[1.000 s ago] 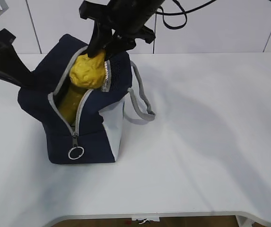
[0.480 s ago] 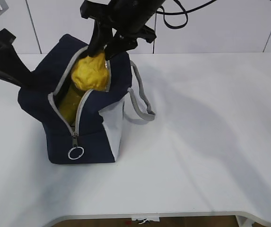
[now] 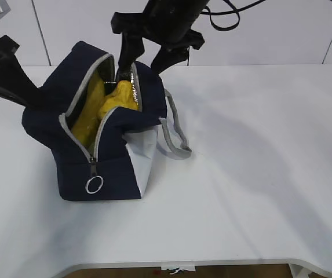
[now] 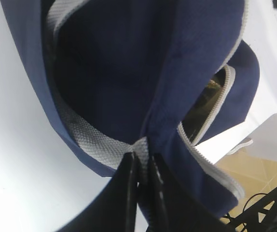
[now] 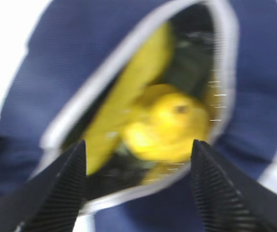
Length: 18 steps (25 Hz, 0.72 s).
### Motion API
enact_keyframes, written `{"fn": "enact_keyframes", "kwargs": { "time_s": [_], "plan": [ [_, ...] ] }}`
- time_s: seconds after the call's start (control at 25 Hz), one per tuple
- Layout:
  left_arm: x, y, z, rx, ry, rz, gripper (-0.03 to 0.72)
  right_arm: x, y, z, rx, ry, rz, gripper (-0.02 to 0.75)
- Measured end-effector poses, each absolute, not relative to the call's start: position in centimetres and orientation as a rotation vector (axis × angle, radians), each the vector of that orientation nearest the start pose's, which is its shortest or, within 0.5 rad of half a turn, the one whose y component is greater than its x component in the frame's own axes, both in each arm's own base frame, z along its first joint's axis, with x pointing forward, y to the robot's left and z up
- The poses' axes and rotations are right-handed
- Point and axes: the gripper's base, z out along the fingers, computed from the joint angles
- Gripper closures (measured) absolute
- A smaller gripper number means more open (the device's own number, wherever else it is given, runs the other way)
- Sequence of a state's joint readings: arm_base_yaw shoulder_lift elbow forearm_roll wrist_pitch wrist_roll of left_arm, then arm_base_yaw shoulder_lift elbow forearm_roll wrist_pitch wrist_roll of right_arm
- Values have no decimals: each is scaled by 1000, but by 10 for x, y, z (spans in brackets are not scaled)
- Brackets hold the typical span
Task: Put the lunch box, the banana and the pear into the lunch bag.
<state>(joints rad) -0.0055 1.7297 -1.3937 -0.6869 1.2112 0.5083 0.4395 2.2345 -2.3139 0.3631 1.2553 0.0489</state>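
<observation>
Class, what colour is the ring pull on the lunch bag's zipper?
Silver metal; the ring pull on the lunch bag shows best in the exterior view.

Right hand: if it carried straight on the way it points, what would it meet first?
Most likely the pear, lying in the lunch bag's open mouth between the open fingers; depth is unclear.

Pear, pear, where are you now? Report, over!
Right gripper open above the lunch bag. Pear loose inside beside the banana. Left gripper shut on the bag's edge. Lunch box not visible.
</observation>
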Motion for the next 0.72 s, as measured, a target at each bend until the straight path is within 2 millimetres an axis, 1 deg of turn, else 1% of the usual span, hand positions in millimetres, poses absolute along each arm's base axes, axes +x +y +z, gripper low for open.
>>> {"fn": "enact_keyframes", "kwargs": {
  "time_s": [0.16, 0.24, 0.36, 0.44, 0.6, 0.72],
  "plan": [
    [346, -56, 284, 411, 2716, -866, 677, 438, 221, 306, -434, 2661, 449, 223],
    [346, -56, 284, 411, 2716, -866, 677, 441, 213, 306, -404, 2663, 408, 223],
    [346, -56, 283, 412, 2717, -864, 677, 446, 204, 302, -363, 2678, 394, 223],
    [346, -56, 283, 413, 2718, -862, 677, 447, 200, 295, -342, 2709, 406, 223],
    [346, -56, 283, 413, 2718, -860, 677, 443, 202, 275, -316, 2790, 482, 223],
    [346, -55, 283, 415, 2720, -857, 677, 440, 202, 262, -310, 2839, 491, 225]
  ]
}}
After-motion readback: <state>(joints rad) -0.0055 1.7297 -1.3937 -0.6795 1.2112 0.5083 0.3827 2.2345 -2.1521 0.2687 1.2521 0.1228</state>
